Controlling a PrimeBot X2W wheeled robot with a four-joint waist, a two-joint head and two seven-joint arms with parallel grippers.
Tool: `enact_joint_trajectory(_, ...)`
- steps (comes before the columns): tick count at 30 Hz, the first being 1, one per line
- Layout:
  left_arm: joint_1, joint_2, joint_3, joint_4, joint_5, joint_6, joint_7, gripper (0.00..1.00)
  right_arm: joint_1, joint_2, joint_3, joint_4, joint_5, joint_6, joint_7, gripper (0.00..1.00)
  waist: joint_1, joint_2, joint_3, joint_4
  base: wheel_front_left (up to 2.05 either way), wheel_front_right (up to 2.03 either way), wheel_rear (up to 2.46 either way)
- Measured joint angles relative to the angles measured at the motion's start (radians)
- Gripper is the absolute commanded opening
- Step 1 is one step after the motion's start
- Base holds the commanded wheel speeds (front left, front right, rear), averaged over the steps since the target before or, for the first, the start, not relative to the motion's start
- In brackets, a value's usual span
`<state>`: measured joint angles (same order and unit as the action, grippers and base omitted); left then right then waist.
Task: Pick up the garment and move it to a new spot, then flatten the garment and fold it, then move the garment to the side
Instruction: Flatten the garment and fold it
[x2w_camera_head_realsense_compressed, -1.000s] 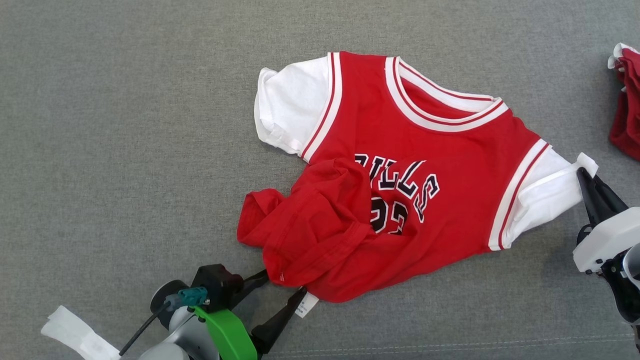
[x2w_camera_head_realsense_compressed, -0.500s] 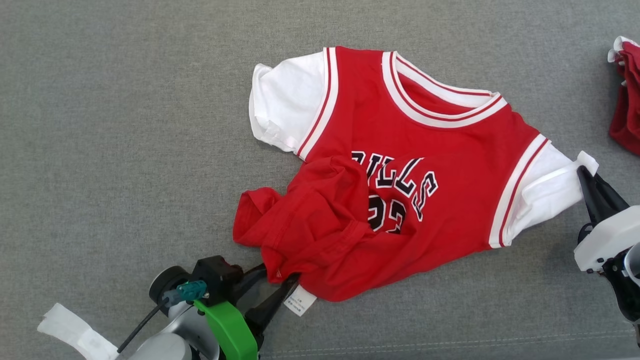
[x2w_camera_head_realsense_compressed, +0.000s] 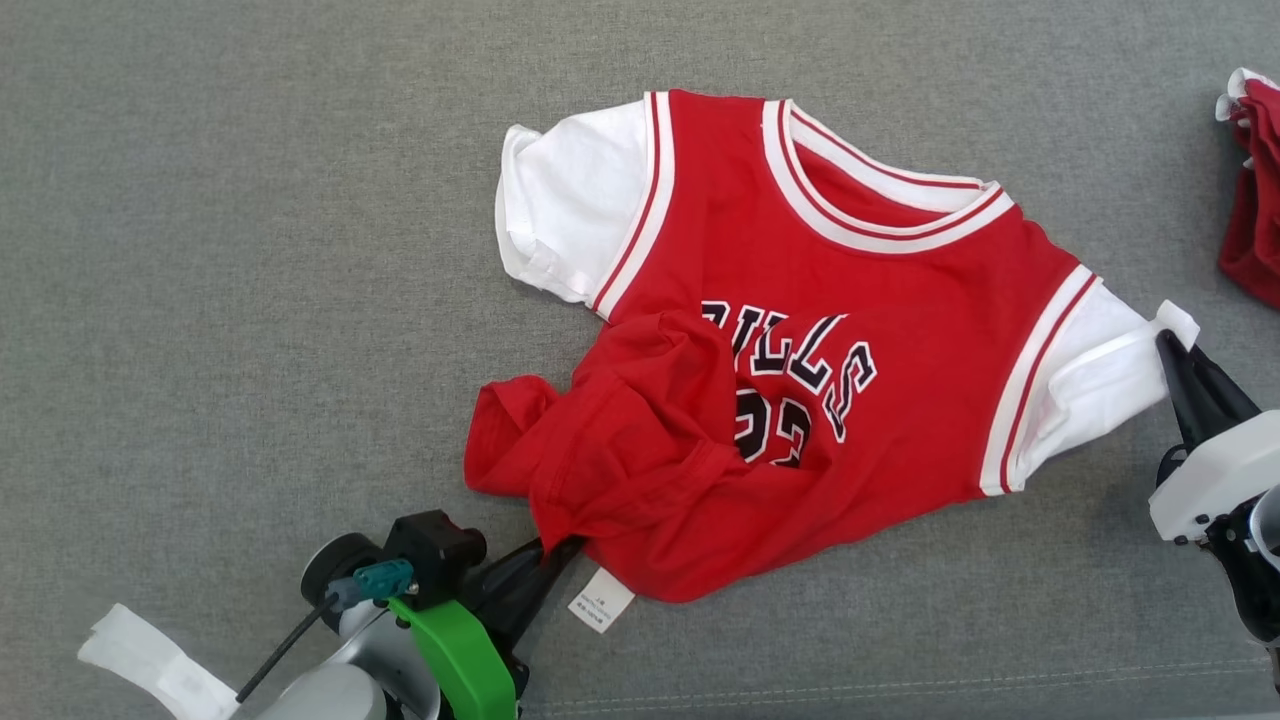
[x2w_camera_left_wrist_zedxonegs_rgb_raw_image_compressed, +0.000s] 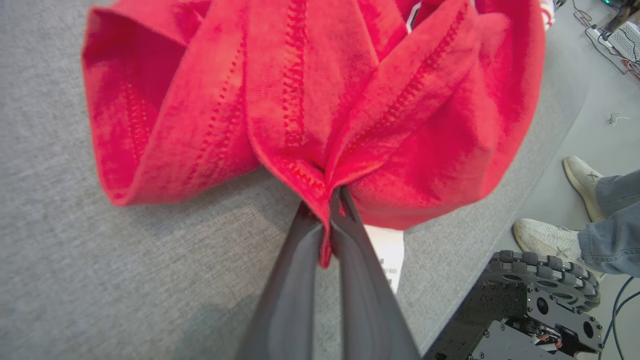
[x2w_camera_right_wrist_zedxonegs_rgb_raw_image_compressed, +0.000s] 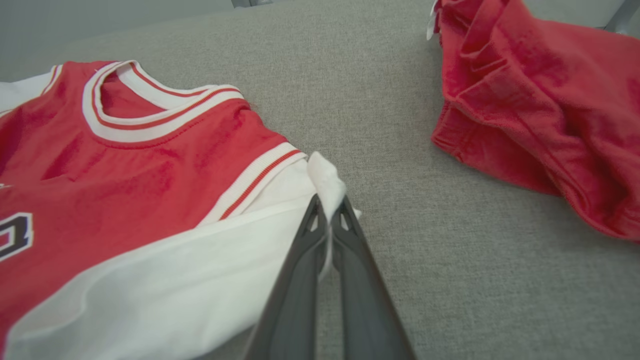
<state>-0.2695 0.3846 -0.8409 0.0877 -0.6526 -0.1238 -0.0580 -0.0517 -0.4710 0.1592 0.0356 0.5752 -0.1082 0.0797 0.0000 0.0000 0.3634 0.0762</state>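
The garment (x2w_camera_head_realsense_compressed: 860, 300) is a red jersey with white sleeves and dark lettering, spread on the grey surface, its lower left part bunched up. My left gripper (x2w_camera_head_realsense_compressed: 562, 548) is shut on the bunched red hem at the garment's lower edge; the left wrist view shows the red hem (x2w_camera_left_wrist_zedxonegs_rgb_raw_image_compressed: 325, 220) pinched between the two dark fingers. My right gripper (x2w_camera_head_realsense_compressed: 1168, 340) is shut on the tip of the white right sleeve (x2w_camera_head_realsense_compressed: 1100, 370), and in the right wrist view the sleeve's edge (x2w_camera_right_wrist_zedxonegs_rgb_raw_image_compressed: 327, 185) sticks up between the fingers.
A second red garment (x2w_camera_head_realsense_compressed: 1255, 220) lies at the far right edge, also large in the right wrist view (x2w_camera_right_wrist_zedxonegs_rgb_raw_image_compressed: 540, 115). A white care label (x2w_camera_head_realsense_compressed: 600, 600) hangs under the hem. A person's shoes (x2w_camera_left_wrist_zedxonegs_rgb_raw_image_compressed: 555, 235) and the robot's wheel (x2w_camera_left_wrist_zedxonegs_rgb_raw_image_compressed: 545, 280) stand beside the surface.
My left gripper's fingers have closed from wide open onto the red hem. The right gripper keeps its hold on the sleeve. The whole view has shifted slightly.
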Motion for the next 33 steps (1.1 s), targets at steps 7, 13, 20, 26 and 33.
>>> enact_joint_trajectory(7, 0.026, -0.024, 0.087, -0.050, -0.209, 0.000, 0.000, 0.00, -0.032, 0.024, -0.004, -0.028, 0.013, 0.011, -0.027, 0.00, 0.0000, 0.0000, -0.012, 0.002, 0.00, 0.00, 0.00)
enact_joint_trajectory(13, 0.037, 0.017, 0.188, -0.214, -0.384, 0.000, 0.024, 0.00, -0.093, 0.023, -0.057, -0.089, 0.062, 0.029, -0.047, 0.00, 0.0000, 0.0001, -0.038, 0.018, 0.00, 0.00, 0.00)
enact_joint_trajectory(20, -0.003, 0.123, 0.288, -0.407, -0.556, 0.000, 0.106, 0.00, -0.264, 0.006, -0.135, -0.195, 0.139, 0.056, -0.067, 0.00, 0.0000, 0.0000, -0.086, 0.046, 0.00, 0.00, 0.00)
enact_joint_trajectory(26, -0.013, 0.161, 0.324, -0.612, -0.745, 0.000, 0.174, 0.00, -0.290, 0.090, -0.207, -0.296, 0.331, 0.076, -0.081, 0.00, 0.0000, 0.0000, -0.137, 0.058, 0.00, 0.00, 0.00)
enact_joint_trajectory(33, 0.001, 0.219, 0.364, -0.870, -0.900, 0.000, 0.225, 0.00, -0.290, 0.115, -0.314, -0.500, 0.490, 0.090, -0.092, 0.00, 0.0000, 0.0001, -0.176, 0.052, 0.00, 0.00, 0.00)
